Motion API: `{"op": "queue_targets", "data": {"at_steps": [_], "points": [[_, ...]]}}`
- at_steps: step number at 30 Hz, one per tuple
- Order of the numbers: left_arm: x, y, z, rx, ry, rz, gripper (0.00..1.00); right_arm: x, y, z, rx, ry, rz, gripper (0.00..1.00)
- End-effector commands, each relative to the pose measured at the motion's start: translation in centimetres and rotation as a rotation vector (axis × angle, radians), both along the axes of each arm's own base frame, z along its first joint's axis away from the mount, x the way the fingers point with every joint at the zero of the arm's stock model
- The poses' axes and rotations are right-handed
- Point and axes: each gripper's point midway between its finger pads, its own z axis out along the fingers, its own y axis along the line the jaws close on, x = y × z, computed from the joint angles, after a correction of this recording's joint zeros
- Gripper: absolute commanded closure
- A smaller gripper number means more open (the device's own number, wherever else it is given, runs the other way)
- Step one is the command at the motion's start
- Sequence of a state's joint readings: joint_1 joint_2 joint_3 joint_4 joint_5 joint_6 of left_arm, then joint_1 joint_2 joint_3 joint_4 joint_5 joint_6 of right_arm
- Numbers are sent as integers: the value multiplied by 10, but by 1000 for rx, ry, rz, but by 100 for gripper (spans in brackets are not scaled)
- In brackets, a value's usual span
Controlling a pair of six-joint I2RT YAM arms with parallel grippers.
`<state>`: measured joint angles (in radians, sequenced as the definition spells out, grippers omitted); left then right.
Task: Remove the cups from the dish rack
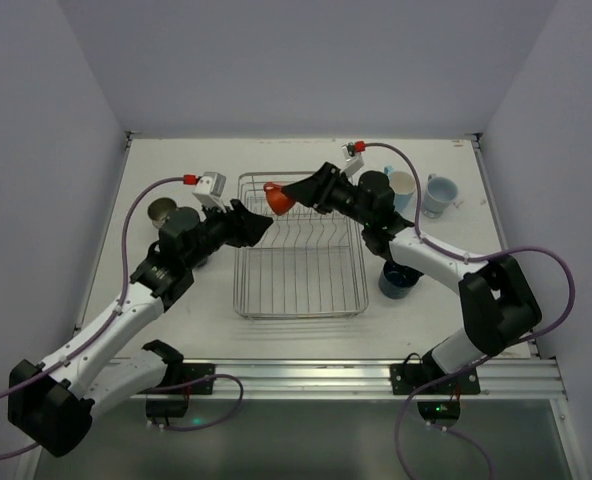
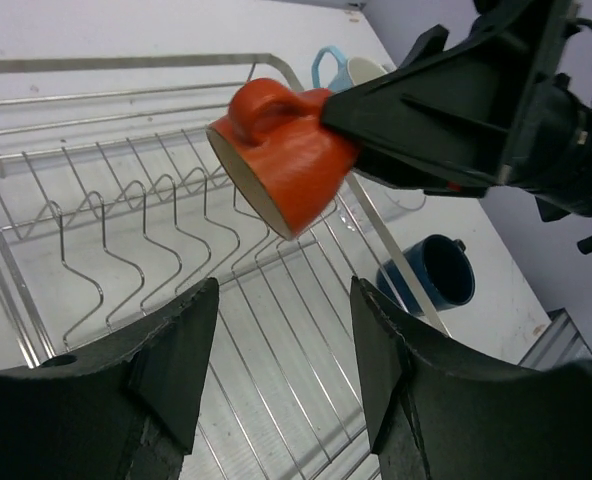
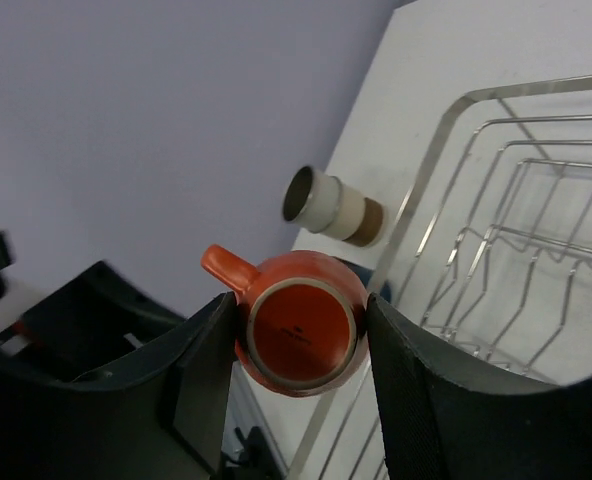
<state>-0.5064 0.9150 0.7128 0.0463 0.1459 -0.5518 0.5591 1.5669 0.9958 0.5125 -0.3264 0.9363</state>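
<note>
My right gripper (image 1: 292, 194) is shut on the orange mug (image 1: 278, 198) and holds it tilted above the far left part of the silver wire dish rack (image 1: 301, 300). In the right wrist view the mug's base (image 3: 301, 325) sits clamped between both fingers. My left gripper (image 1: 263, 226) is open and holds nothing, over the rack's left rim and just below the mug (image 2: 281, 150). A dark blue mug (image 1: 398, 280) stands right of the rack. A cream mug (image 1: 401, 186) and a light blue mug (image 1: 439, 194) stand at the far right.
A cream-and-brown tumbler (image 1: 161, 212) stands left of the rack behind my left arm; it also shows in the right wrist view (image 3: 331, 207). Grey walls close in the table on three sides. The two arms are close together over the rack's far left corner.
</note>
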Motion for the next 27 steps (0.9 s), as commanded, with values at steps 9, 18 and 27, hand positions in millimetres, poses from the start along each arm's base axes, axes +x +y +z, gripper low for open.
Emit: {"op": "queue_targets", "data": {"at_steps": [9, 18, 27], "points": [[0, -44, 42, -189, -84, -197, 46, -53, 4, 62, 302, -100, 186, 91], [16, -41, -4, -124, 55, -120, 58, -51, 1, 32, 265, -46, 138, 90], [-10, -17, 3, -44, -24, -108, 60, -57, -44, -29, -155, -63, -63, 80]]}}
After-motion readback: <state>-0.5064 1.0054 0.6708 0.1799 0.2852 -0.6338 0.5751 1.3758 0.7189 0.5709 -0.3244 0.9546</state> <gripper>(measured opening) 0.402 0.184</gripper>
